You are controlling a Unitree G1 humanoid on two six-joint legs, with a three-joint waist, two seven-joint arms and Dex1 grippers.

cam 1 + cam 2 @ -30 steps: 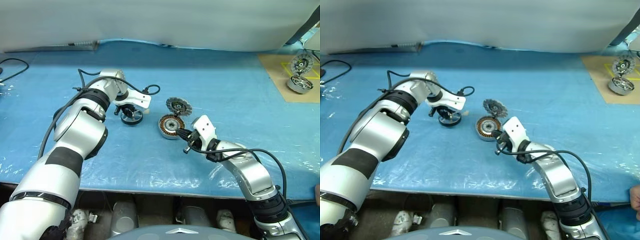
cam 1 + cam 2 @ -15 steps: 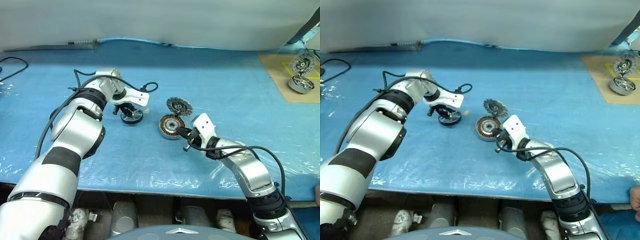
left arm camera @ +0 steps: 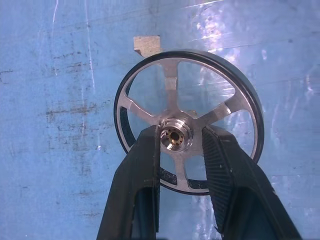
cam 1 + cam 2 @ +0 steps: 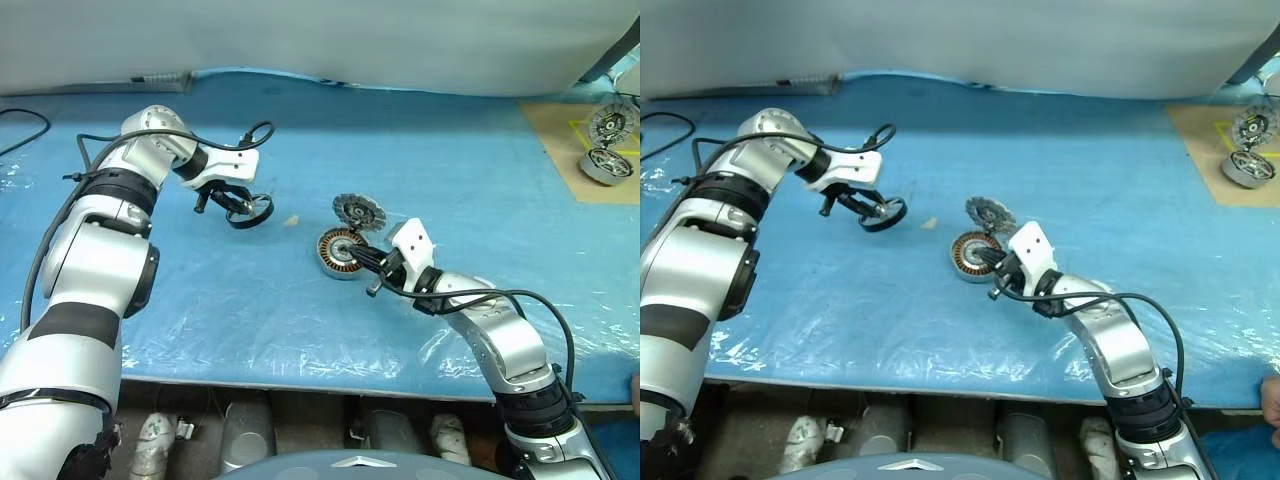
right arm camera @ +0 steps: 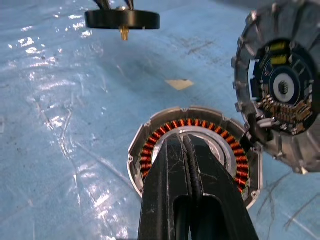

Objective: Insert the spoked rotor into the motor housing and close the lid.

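The spoked rotor (image 3: pixel 170 83), black-rimmed with silver spokes, hangs above the blue table with its shaft pointing down. My left gripper (image 3: pixel 180 137) is shut on the rotor's (image 4: pixel 251 211) hub, off to the left of the motor housing (image 4: pixel 335 246). The housing (image 5: pixel 150 150) sits on the table with its copper windings showing. Its lid (image 5: pixel 280 95) stands open and tilted at the far rim. My right gripper (image 5: pixel 183 142) is shut with nothing in it, its tips over the housing's centre. I cannot tell whether they touch it.
A small beige chip (image 4: pixel 290 221) lies on the table between rotor and housing. A second motor (image 4: pixel 603 163) with its lid up stands on a brown board at the far right. A black cable (image 4: pixel 20 120) lies at the far left.
My left gripper has lifted the rotor off the table and carried it up and to the left. The right gripper stays shut at the housing, hardly moved.
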